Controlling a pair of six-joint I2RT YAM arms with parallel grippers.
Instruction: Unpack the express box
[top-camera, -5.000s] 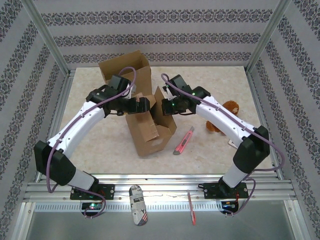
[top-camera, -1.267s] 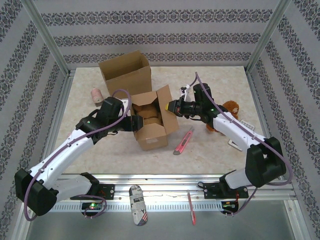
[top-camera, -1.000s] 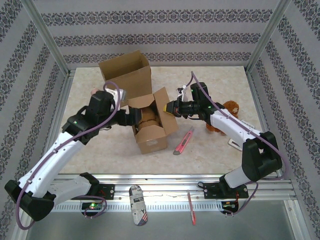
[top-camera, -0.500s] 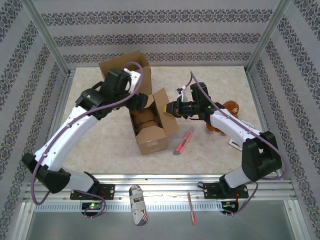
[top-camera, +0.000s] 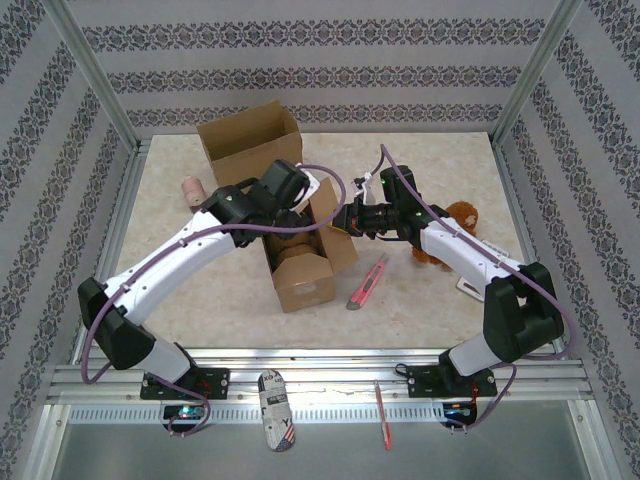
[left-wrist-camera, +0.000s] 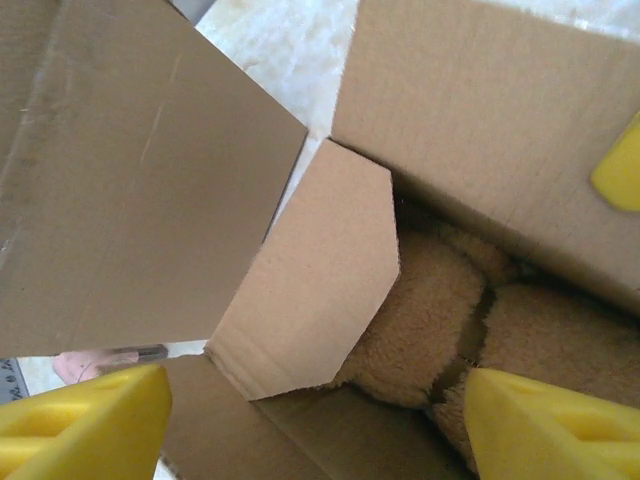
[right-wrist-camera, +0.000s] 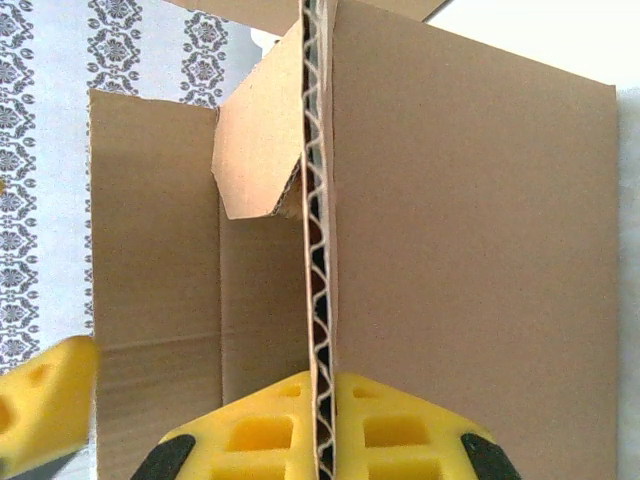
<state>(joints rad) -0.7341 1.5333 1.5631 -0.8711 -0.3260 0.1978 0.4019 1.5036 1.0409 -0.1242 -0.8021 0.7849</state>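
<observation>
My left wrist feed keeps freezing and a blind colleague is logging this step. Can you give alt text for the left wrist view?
The left gripper, open with its yellow fingers at the bottom corners, hangs over the open cardboard box and looks down at a tan plush toy inside. A small inner flap partly covers the toy.
</observation>
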